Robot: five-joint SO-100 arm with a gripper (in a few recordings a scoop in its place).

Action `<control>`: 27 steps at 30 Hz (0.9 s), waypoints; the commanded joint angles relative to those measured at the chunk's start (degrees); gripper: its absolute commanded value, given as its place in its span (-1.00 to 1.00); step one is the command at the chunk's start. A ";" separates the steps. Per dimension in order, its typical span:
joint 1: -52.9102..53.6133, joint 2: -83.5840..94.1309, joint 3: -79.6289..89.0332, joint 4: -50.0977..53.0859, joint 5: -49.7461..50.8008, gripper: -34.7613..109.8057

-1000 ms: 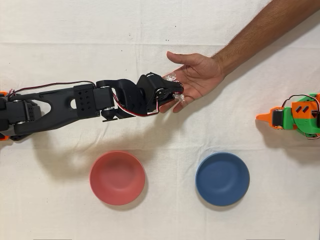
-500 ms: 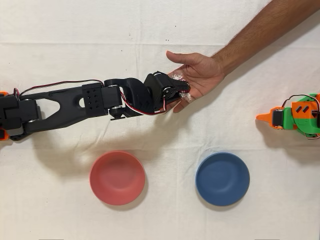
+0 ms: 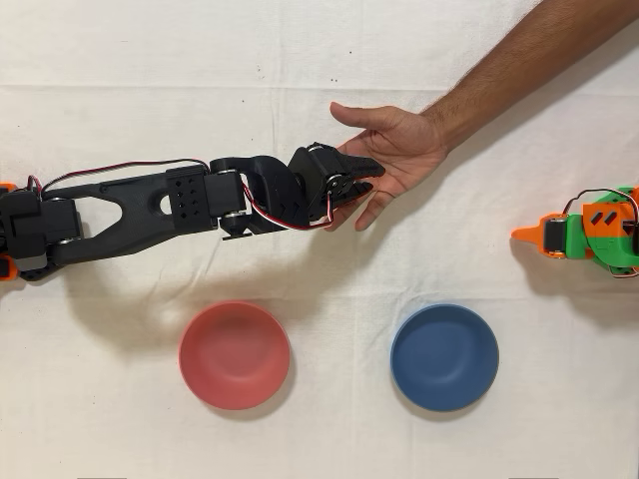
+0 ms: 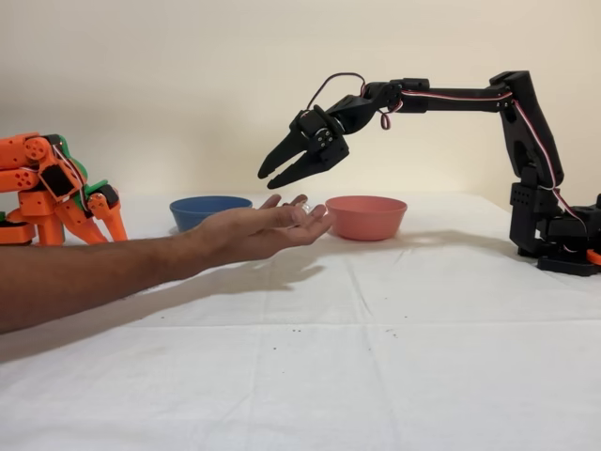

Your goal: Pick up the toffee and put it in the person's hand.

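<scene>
Black two-finger gripper is seen spread open and empty above the upturned bare hand, whose tilted fingers could let the candy roll off.

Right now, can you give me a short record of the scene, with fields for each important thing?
end effector: open, above the fingers of the hand, not touching
person's hand: palm up, held above the table
toffee: seems to lie on the fingers; only a silvery bit shows
red bowl: empty, on the cloth
blue bowl: empty, beside the red one
orange arm: idle
</scene>
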 commanded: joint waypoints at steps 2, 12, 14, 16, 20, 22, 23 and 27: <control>-0.26 8.88 1.58 0.79 -0.44 -0.36; 4.92 26.37 15.12 1.58 7.73 -0.52; 6.24 30.67 18.90 1.41 10.99 -0.52; 7.65 34.89 22.41 1.14 15.03 -0.52; 10.20 42.28 28.65 0.79 22.85 -0.52; 10.99 46.05 32.43 0.35 25.66 -0.52; 11.34 47.99 34.45 0.09 26.98 -0.52; 13.62 56.07 42.80 -0.79 33.40 -0.52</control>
